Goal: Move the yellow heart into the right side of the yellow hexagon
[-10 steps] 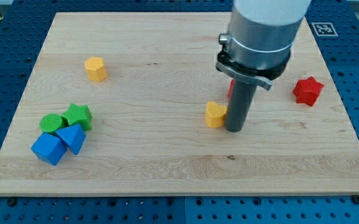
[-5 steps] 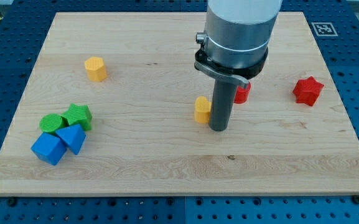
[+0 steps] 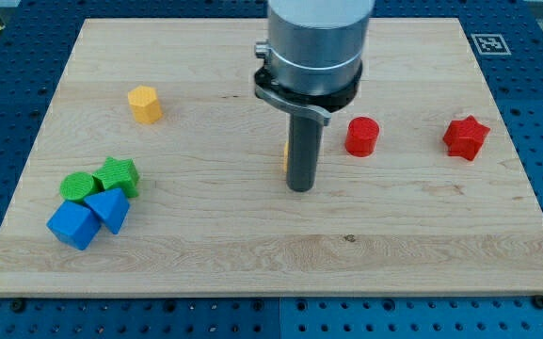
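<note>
Wooden desk (image 3: 252, 245) sits on a blue pegboard. Rod's tip (image 3: 299, 189) rests near its middle, with no jaws on it to speak of. Only a sliver of the yellow heart (image 3: 286, 155) shows, touching the rod's left edge. Yellow hexagon (image 3: 144, 104) stands well apart, far left. 2 red blocks lie right: a cylinder (image 3: 361, 137) and a star (image 3: 466, 137).

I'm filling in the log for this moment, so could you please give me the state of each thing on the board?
my tip: on the board, just in front of the yellow heart
yellow heart: mostly hidden behind the rod
yellow hexagon: alone, upper left
red cylinder: alone
red star: alone
green and blue blocks: clustered together
</note>
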Motion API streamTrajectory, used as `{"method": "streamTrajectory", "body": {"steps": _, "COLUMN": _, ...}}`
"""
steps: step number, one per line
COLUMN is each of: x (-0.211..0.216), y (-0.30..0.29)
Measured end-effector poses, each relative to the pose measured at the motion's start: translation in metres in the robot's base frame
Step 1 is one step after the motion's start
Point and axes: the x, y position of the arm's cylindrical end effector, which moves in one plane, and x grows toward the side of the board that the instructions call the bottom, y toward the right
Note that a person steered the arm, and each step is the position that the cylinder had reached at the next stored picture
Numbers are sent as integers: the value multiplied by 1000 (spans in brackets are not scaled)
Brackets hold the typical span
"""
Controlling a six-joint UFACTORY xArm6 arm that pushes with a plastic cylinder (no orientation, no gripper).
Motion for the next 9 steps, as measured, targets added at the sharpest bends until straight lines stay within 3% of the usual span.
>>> {"method": "streamTrajectory", "body": {"steps": 1, "x": 0, "y": -15}}
{"method": "streamTrajectory", "body": {"steps": 2, "x": 1, "y": 26}}
{"method": "streamTrajectory", "body": {"steps": 6, "x": -9, "y": 63}}
{"method": "streamTrajectory", "body": {"steps": 9, "x": -31, "y": 36}}
